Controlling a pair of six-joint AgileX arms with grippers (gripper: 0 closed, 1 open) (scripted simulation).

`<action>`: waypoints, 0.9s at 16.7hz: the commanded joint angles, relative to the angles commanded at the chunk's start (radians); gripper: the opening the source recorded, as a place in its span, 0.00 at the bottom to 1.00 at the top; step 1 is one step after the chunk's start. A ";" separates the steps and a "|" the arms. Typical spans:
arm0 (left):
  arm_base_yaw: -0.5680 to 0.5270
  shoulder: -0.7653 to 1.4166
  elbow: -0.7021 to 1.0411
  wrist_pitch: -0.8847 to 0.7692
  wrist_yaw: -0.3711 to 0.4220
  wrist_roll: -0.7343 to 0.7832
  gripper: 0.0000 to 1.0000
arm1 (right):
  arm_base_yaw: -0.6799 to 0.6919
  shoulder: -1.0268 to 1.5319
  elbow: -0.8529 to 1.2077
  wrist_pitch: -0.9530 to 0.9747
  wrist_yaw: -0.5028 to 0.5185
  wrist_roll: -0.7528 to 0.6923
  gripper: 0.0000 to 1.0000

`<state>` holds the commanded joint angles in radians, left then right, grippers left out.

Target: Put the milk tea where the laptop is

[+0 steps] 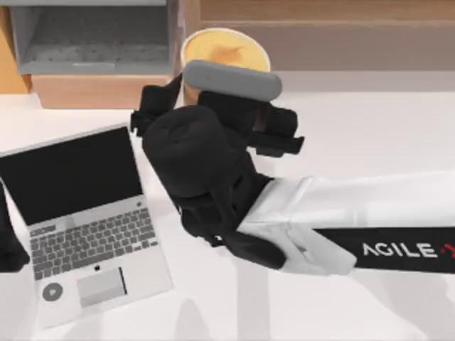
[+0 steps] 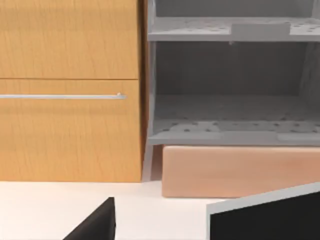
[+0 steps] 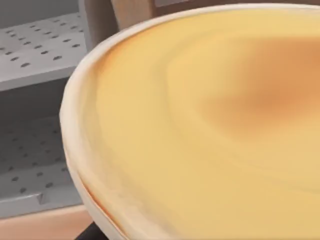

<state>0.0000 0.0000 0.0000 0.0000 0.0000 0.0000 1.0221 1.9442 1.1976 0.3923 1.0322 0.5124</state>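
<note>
One milk tea stands at twelve o'clock on the table, just beside the grey shelf. The right gripper hangs over its near side; whether it grasps the cup I cannot tell. One open laptop lies at eight o'clock. The left arm sits parked at nine o'clock.

Pale yellow-orange milk tea — silver-grey, black-screened laptop

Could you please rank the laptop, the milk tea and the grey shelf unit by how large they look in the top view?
1. laptop
2. grey shelf unit, cut off by the frame edge
3. milk tea, partly hidden under the right arm
</note>
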 joint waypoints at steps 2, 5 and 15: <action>0.000 0.000 0.000 0.000 0.000 0.000 1.00 | 0.085 0.012 -0.014 -0.069 0.070 0.057 0.00; 0.000 0.000 0.000 0.000 0.000 0.000 1.00 | 0.188 0.031 -0.048 -0.154 0.152 0.123 0.00; 0.000 0.000 0.000 0.000 0.000 0.000 1.00 | 0.258 0.050 -0.080 -0.227 0.207 0.170 0.00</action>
<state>0.0000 0.0000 0.0000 0.0000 0.0000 0.0000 1.2806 1.9938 1.1176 0.1658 1.2387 0.6824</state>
